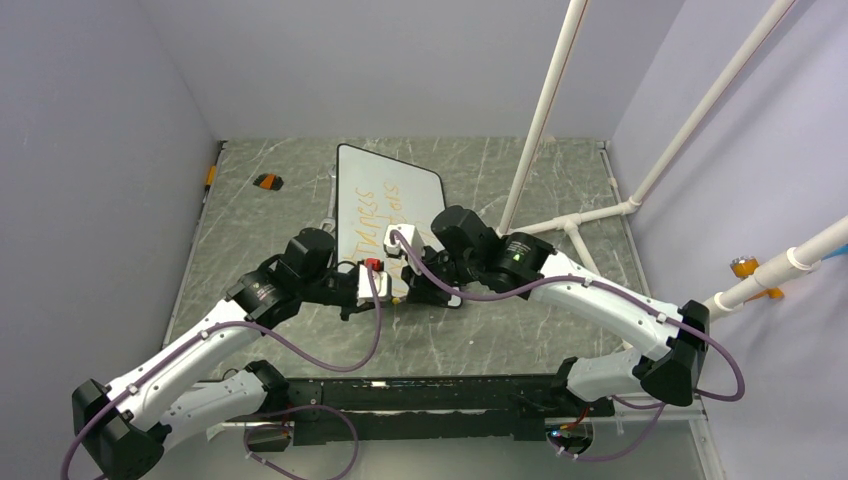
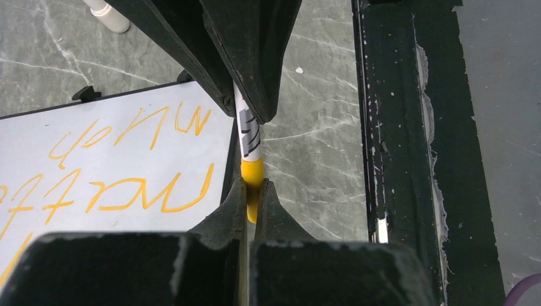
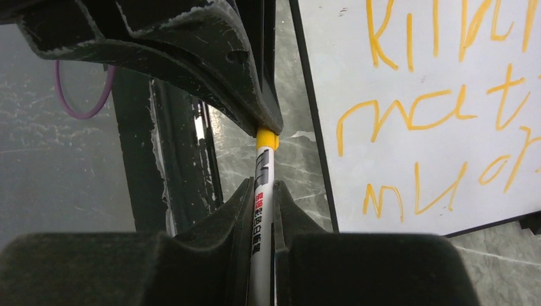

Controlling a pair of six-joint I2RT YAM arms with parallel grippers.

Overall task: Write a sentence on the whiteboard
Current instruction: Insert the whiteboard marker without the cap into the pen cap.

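Jaws on both your arms are clamped shut and meet tip to tip, left gripper (image 2: 251,191) facing right gripper (image 3: 263,188). To one side of them lies the whiteboard (image 2: 127,121), its black edge just beside the fingertips and the sentence (image 3: 415,115) on it in three orange lines, while the black base rail (image 2: 395,127) runs near the other side, so sideways room is tight. Between the jaws runs the marker (image 3: 263,172), its long axis from one gripper to the other: your right holds the white barrel, your left the yellow cap (image 2: 252,172), so I judge any capping stroke must travel straight along that axis.

Lab: plain walls (image 1: 100,120), pipe frame (image 1: 542,110)
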